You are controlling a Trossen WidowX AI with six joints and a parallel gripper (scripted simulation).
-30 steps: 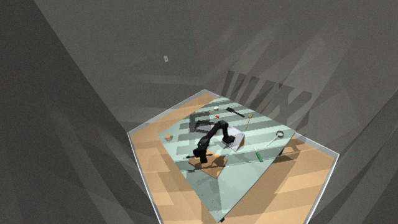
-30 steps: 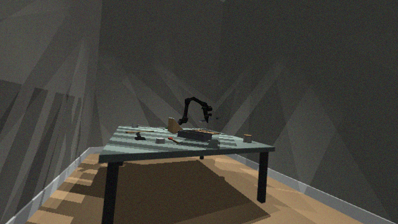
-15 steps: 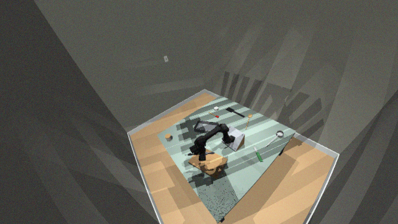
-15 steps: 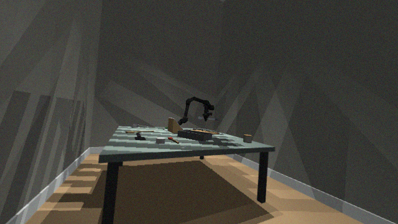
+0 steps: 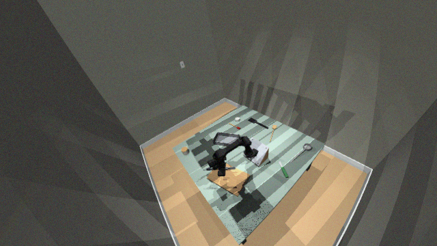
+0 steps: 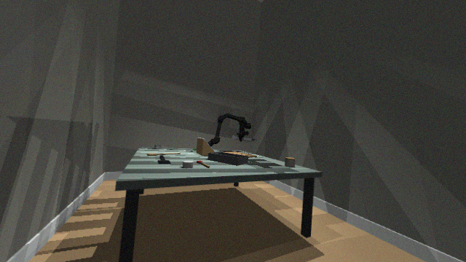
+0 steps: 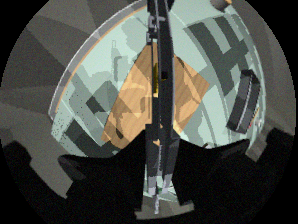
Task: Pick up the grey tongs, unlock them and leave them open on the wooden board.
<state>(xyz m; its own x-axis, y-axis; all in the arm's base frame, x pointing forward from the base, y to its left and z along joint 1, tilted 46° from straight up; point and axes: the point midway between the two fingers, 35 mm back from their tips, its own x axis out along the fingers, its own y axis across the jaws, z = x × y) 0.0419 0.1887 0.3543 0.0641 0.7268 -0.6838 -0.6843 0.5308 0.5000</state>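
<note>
My gripper (image 5: 221, 169) (image 6: 240, 139) (image 7: 152, 132) is shut on the grey tongs (image 6: 251, 139) (image 7: 167, 65). It points down and holds them in the air above the wooden board (image 5: 237, 178) (image 7: 122, 117). The tongs lie close to level in the exterior view. In the wrist view their two long arms run close together through the fingers, with a yellow part between them. Whether the lock is engaged cannot be told. The dark roasting tin (image 5: 216, 138) (image 6: 227, 159) (image 7: 243, 100) stands on the table, with no tongs across it.
A pale wedge-shaped block (image 5: 261, 150) (image 6: 203, 147) stands by the arm's base. A cork-coloured pot (image 5: 185, 150) (image 6: 290, 162) is near the table edge. A white pot (image 5: 237, 119) (image 6: 188, 164), black spatula (image 5: 260, 124), wooden spoon (image 5: 274, 127), ladle (image 5: 307, 147) and green-handled tool (image 5: 285, 171) lie farther off.
</note>
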